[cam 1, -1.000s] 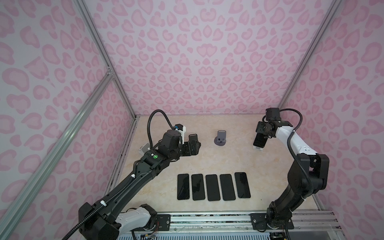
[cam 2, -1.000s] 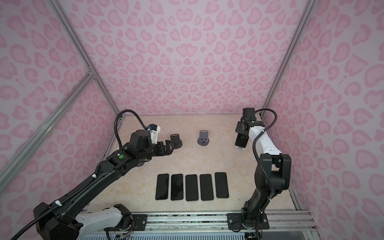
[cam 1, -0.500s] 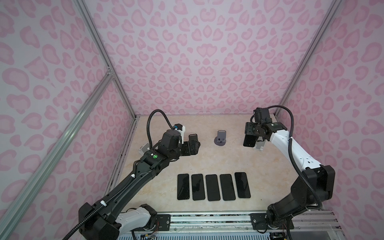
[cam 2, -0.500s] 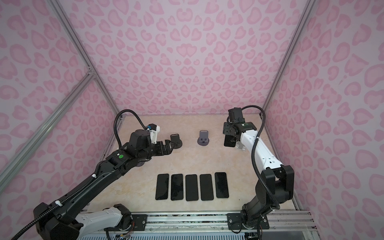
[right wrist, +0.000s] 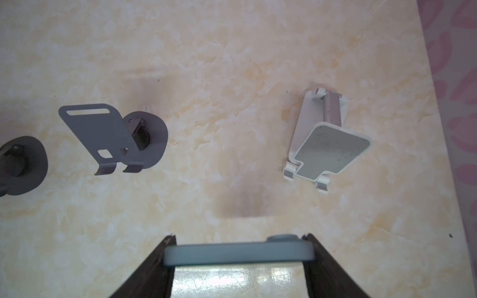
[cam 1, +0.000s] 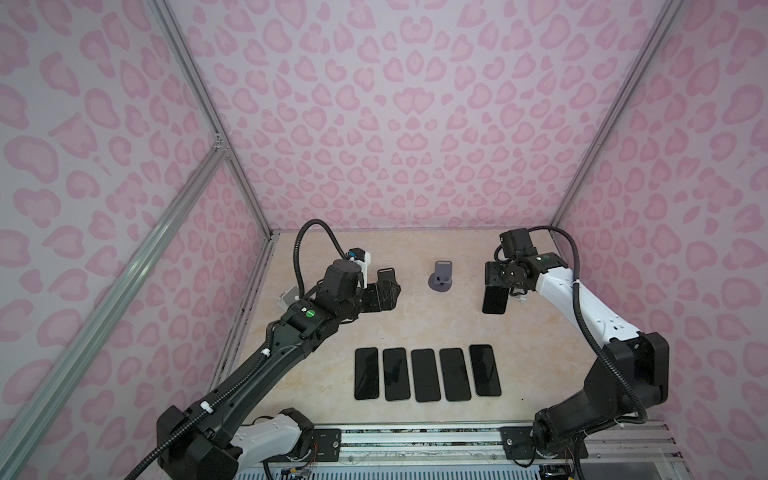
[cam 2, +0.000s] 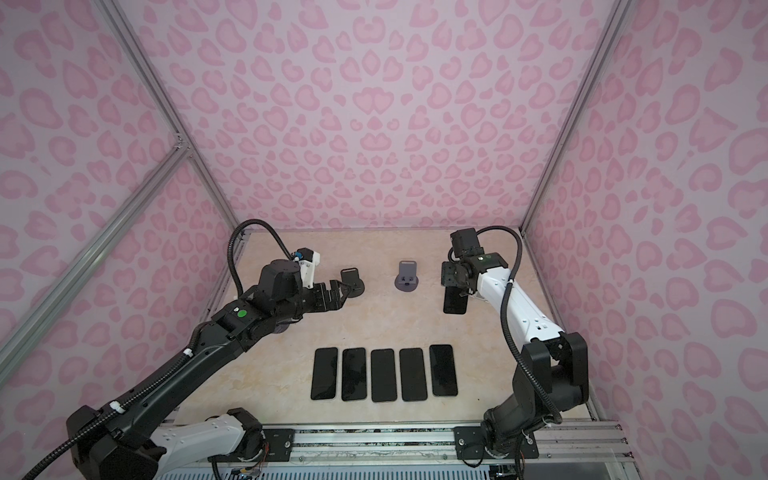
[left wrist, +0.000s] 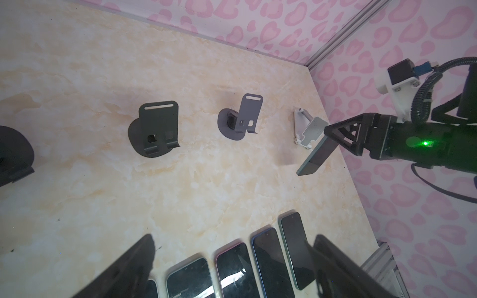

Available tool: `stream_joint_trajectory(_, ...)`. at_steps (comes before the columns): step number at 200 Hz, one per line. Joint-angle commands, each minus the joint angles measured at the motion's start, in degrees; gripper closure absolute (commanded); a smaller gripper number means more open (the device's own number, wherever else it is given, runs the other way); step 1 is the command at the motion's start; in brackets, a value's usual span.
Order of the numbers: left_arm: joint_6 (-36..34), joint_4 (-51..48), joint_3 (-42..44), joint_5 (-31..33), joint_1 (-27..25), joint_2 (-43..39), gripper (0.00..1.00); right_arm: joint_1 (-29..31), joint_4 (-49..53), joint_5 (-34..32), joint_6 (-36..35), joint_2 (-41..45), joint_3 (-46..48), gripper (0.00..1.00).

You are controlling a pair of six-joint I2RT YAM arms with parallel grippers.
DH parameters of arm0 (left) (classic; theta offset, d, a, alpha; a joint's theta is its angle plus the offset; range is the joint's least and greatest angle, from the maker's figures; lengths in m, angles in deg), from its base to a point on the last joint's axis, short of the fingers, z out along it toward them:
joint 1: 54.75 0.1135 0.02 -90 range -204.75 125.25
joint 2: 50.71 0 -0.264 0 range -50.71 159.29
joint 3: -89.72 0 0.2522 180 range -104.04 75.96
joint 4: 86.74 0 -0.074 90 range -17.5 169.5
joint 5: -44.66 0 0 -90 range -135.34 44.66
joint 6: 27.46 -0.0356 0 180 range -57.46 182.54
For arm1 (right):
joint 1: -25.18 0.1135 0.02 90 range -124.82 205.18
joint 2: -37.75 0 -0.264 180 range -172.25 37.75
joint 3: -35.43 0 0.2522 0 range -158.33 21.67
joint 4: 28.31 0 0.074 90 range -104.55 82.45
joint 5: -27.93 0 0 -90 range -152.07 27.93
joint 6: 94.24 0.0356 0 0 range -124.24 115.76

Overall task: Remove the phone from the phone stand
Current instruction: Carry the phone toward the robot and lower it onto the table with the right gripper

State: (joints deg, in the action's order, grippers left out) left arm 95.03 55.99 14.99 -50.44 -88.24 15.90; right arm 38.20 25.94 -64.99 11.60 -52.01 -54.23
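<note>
1. Nearest, five dark phones (cam 1: 428,374) lie face up, side by side in a row.
2. Beyond them on the left, the left gripper (cam 1: 385,296) hovers with its jaws spread wide and nothing between them, just in front of a dark stand (cam 1: 386,273).
3. On the right, the right gripper (cam 1: 495,287) clamps the phone (cam 1: 494,302) by its long edges. The phone hangs tilted from the jaws, off the surface, just beside the white phone stand (right wrist: 327,144), whose plate is bare.
4. Between the arms sits a grey stand (cam 1: 441,275), its rest bare too. Another white stand (cam 1: 289,297) sits beside the left arm, near the left wall.
5. The tabletop (cam 1: 415,324) is cream with a marble pattern. Pale walls (cam 1: 395,124) with pink heart-like spots and aluminium posts (cam 1: 201,95) close it in.
</note>
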Motion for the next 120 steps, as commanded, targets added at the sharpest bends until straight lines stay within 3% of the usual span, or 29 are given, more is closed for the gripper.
stream_joint_trajectory(1,-0.3,1.7,0.2,0.3,0.0,-0.4,0.03,0.1,-0.4,2.9,-0.5,-0.8,1.5,0.48)
stream_joint_trajectory(120,-0.2,1.8,0.3,0.3,-0.1,-0.4,0.03,1.2,-0.1,7.2,0.0,-9.8,-1.6,0.49)
